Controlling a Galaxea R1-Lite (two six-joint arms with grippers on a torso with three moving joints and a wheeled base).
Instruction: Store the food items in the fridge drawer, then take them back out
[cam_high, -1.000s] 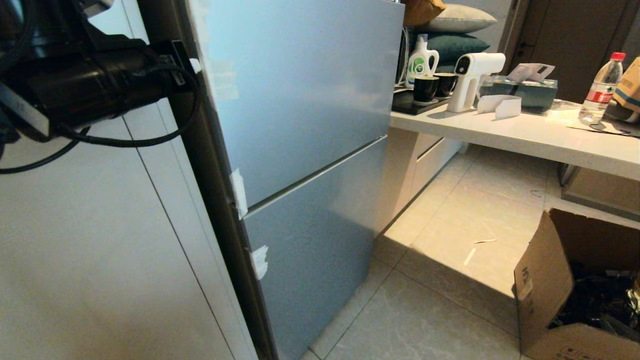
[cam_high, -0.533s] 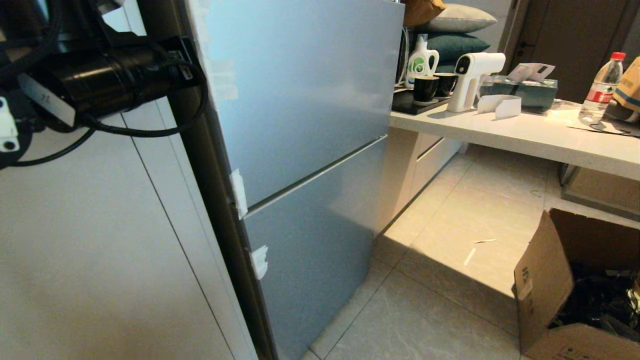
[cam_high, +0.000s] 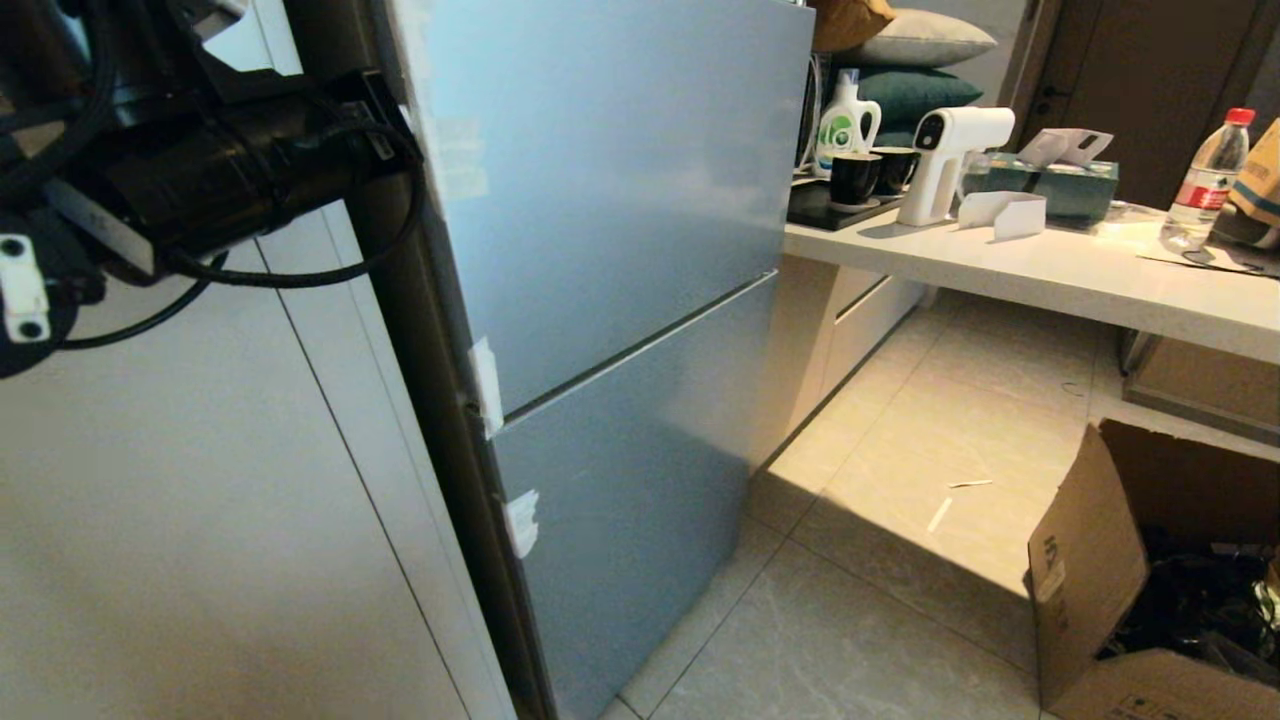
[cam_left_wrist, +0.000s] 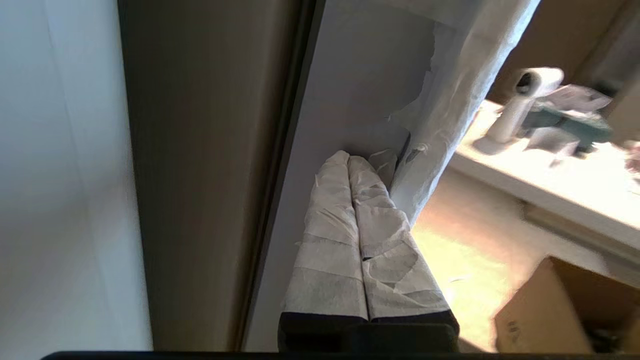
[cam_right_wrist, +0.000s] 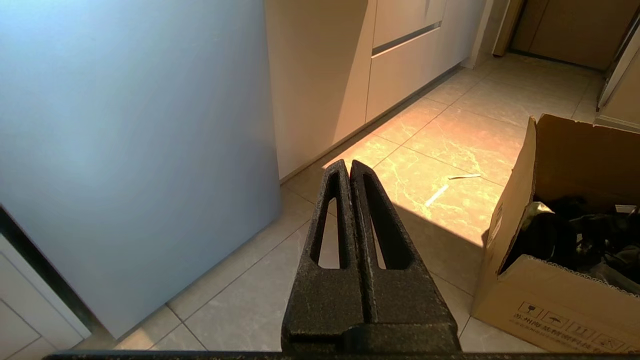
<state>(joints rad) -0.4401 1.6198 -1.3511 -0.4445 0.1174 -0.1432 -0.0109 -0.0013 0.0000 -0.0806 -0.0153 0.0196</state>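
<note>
The food items are out of view. The fridge drawer is hidden: the tall silver fridge shows only its shut upper door and lower door. My left arm reaches in from the upper left to the upper door's side edge. In the left wrist view the left gripper, its fingers wrapped in white tape, is shut with nothing between them. It lies along the door's side face, tips at the film-covered front lip. My right gripper is shut and empty, hanging low over the floor tiles.
White cabinet doors stand left of the fridge. A white counter to the right carries cups, a white spray gun and a water bottle. An open cardboard box sits on the tiled floor at the right.
My left arm has swung a little, its wrist end moving closer along the fridge's door edge. The fridge doors stay shut and the right arm has not moved.
</note>
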